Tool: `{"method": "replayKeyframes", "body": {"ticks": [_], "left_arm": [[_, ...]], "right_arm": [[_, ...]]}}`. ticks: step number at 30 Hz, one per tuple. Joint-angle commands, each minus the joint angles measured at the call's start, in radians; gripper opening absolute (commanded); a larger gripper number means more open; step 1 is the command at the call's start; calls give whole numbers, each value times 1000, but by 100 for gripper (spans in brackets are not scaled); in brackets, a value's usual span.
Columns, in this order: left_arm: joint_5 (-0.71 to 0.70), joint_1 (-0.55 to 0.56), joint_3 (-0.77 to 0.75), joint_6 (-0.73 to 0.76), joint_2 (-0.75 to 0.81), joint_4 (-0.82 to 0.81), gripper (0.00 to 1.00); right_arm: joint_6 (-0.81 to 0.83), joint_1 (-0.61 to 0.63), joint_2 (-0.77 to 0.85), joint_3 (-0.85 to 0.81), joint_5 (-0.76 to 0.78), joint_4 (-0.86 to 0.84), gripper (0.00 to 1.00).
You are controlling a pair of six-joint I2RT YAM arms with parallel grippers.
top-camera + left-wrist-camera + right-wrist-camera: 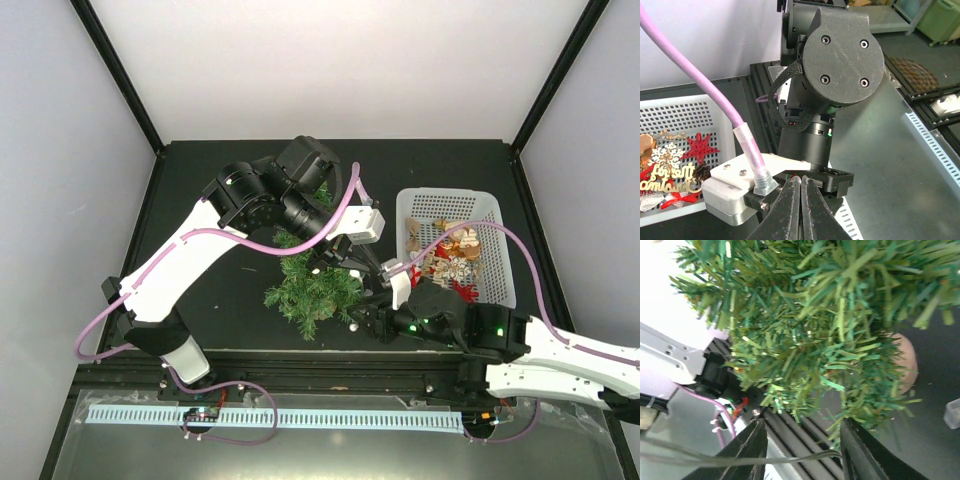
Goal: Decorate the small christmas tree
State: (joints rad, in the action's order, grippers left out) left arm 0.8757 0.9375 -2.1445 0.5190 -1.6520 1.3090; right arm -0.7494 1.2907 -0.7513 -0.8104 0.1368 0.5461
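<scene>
Step, likely: dressing lower branches of small christmas tree [312,285], mid-table, just left of white basket [408,215]. Right gripper [802,427] at those branches, jaws apart (thin cord [790,458] crosses between them). Left gripper [801,185] pinched shut, empty-looking. Next, likely: hook cord over branch, back out without snagging needles

Bright, even light, faint shadows; the tree [840,330] looks soft close up.

The small christmas tree [312,285], dark green with bristly needle branches, sits just ahead of the right gripper [805,442]. Its lower boughs spread close in front of the fingers [752,455], and its brown base [904,365] shows beyond.
</scene>
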Motion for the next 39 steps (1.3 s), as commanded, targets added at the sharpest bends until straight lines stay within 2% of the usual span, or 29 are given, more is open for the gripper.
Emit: {"method": "replayKeyframes", "body": {"ticks": [1,9,15,18,23,30,35,36,39], "left_arm": [[9,6,-43,-13,12,6,2],[10,6,-38,-10,11,6,2],[-21,6,-8,-20,16,-6,3],[-40,6,4,-22,18,-11,7],[-73,6,18,-36,18,-30,25],[-128,4,37,-43,23,-43,51],[-202,1,52,-47,43,-63,81],[-217,-2,52,-48,47,-69,95],[-270,-11,52,-55,66,-85,99]], "right_arm": [[-30,8,45,29,112,-42,38],[-34,9,50,4,123,-16,1],[-65,13,172,-72,161,103,1],[-67,13,230,-127,186,177,1],[-44,12,216,-245,236,289,1],[-13,13,107,-348,312,346,1],[-5,13,17,-424,373,430,1],[-13,13,1,-441,399,456,1],[-33,13,-19,-476,464,516,1]]}}
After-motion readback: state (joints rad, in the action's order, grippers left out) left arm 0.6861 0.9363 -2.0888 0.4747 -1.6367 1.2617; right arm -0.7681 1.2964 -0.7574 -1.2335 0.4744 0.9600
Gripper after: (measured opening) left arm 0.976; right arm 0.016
